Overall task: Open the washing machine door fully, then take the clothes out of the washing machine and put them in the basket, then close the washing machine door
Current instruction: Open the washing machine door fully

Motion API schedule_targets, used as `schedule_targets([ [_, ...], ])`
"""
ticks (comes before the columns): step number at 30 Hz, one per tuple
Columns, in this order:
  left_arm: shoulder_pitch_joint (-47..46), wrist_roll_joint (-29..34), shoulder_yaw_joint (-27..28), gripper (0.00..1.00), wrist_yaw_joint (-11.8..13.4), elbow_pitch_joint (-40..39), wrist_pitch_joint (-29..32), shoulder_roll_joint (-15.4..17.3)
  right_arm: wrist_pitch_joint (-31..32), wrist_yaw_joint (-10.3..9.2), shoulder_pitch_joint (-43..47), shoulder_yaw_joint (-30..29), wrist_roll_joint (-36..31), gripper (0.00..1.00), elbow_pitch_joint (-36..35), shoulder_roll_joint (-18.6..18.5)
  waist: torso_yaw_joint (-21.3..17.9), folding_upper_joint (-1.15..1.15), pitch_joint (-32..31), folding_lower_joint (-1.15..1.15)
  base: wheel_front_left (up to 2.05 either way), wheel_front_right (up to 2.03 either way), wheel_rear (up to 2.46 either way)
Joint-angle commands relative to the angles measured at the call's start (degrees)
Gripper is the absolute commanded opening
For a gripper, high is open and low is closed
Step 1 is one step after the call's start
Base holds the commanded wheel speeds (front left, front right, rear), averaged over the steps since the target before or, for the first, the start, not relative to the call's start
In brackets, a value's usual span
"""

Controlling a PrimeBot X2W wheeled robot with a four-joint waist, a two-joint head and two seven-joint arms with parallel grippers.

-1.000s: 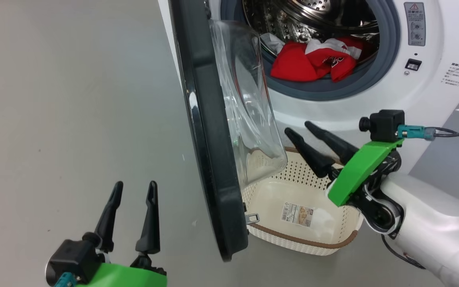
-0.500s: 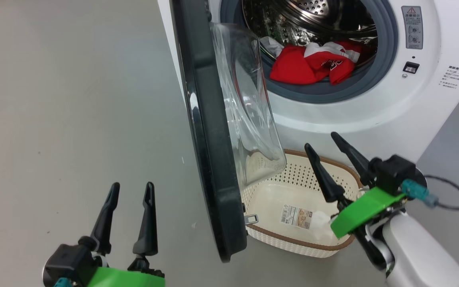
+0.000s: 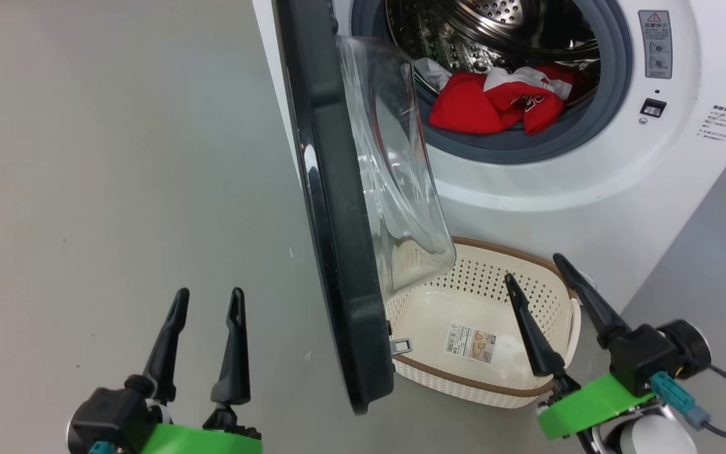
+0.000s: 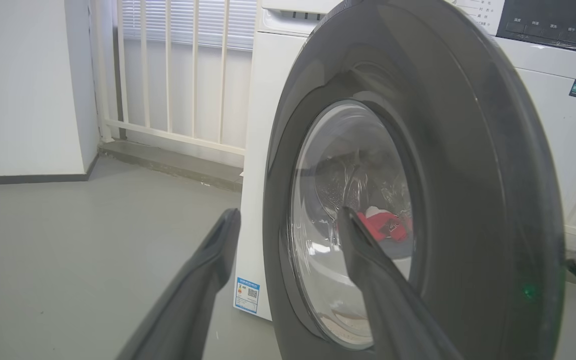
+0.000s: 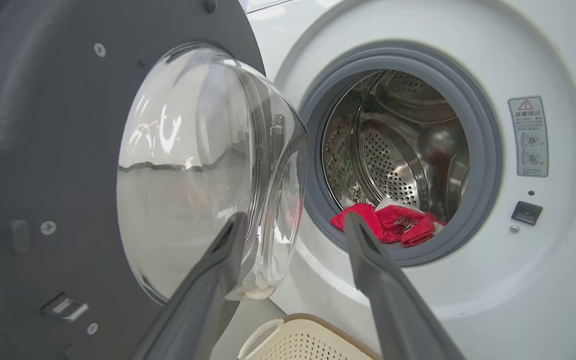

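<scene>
Head view looks down at my two grippers and the big white front-loading washing machine (image 3: 590, 208) on the far right. Its large round door (image 3: 331, 252), with a wide shiny black rim and a bulging clear glass bowl (image 3: 401, 164), stands swung out toward me, edge-on. Inside the shiny steel drum (image 3: 489, 19) full of little holes lie the soft red and white clothes (image 3: 495, 104), bunched at the front against the grey rubber ring (image 3: 615, 82). The small cream plastic basket (image 3: 464, 389) with holes and a brown rim sits on the grey floor (image 3: 117, 157) just in front of the machine, right of the door, with a paper label (image 3: 471, 342) on its bottom. My left gripper (image 3: 210, 295) hangs near me, left of the door and apart from it, its two long dark fingers spread with nothing between them. My right gripper (image 3: 533, 268) is over the basket's near right side, fingers spread wide too, holding nothing and pointing at the machine. Left wrist view shows a small blue label (image 4: 247, 295) low on the machine's corner.
</scene>
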Motion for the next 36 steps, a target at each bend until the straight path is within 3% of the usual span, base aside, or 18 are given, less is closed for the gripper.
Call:
schedule_targets([
  [1, -0.2, 0.3, 2.1, 1.0, -0.2, -1.6, -0.7, 0.3, -0.4, 0.35, 0.0, 1.2, 0.3, 1.0, -1.7, 0.3, 0.0, 0.0, 0.0, 0.0, 0.0, 0.0, 0.0],
  [19, 0.0, 0.4, 2.7, 1.0, -0.6, -0.7, -0.7, -0.4, -0.4, 0.35, 2.3, 1.5, 2.4, 1.0, -2.6, 0.4, -0.4, 0.0, 0.8, 0.0, 0.0, 0.0, 0.0],
  [20, -0.1, 0.2, 2.7, 0.93, -0.6, -0.7, -0.7, -0.4, -0.4, 0.35, 2.3, 1.5, 2.6, 1.0, -2.5, 0.4, -0.4, 0.0, 0.9, 0.0, 0.0, 0.0, 0.0],
  [21, -0.2, 0.1, 2.7, 0.48, -0.6, -0.8, -0.7, -0.5, -0.4, 0.35, 2.2, 1.5, 2.8, 1.0, -2.4, 0.4, -0.4, 0.0, 0.9, 0.0, 0.0, 0.0, 0.0],
  [22, -0.3, 0.0, 2.6, 0.11, -0.7, -0.9, -0.7, -0.5, -0.4, 0.35, 2.1, 1.5, 3.0, 1.0, -2.3, 0.4, -0.5, 0.0, 0.9, 0.0, 0.0, 0.0, 0.0],
  [23, -0.4, -0.2, 2.5, 0.0, -0.8, -1.3, -0.7, -0.5, -0.4, 0.35, 2.0, 1.5, 3.1, 1.0, -2.3, 0.4, -0.5, 0.0, 1.0, 0.0, 0.0, 0.0, 0.0],
  [36, -3.2, -0.5, 0.4, 0.0, -1.5, -15.4, -0.7, -0.6, -0.4, 0.35, 1.5, 1.4, 3.4, 1.0, -2.0, 0.4, -1.1, 0.0, 1.2, 0.0, 0.0, 0.0, 0.0],
])
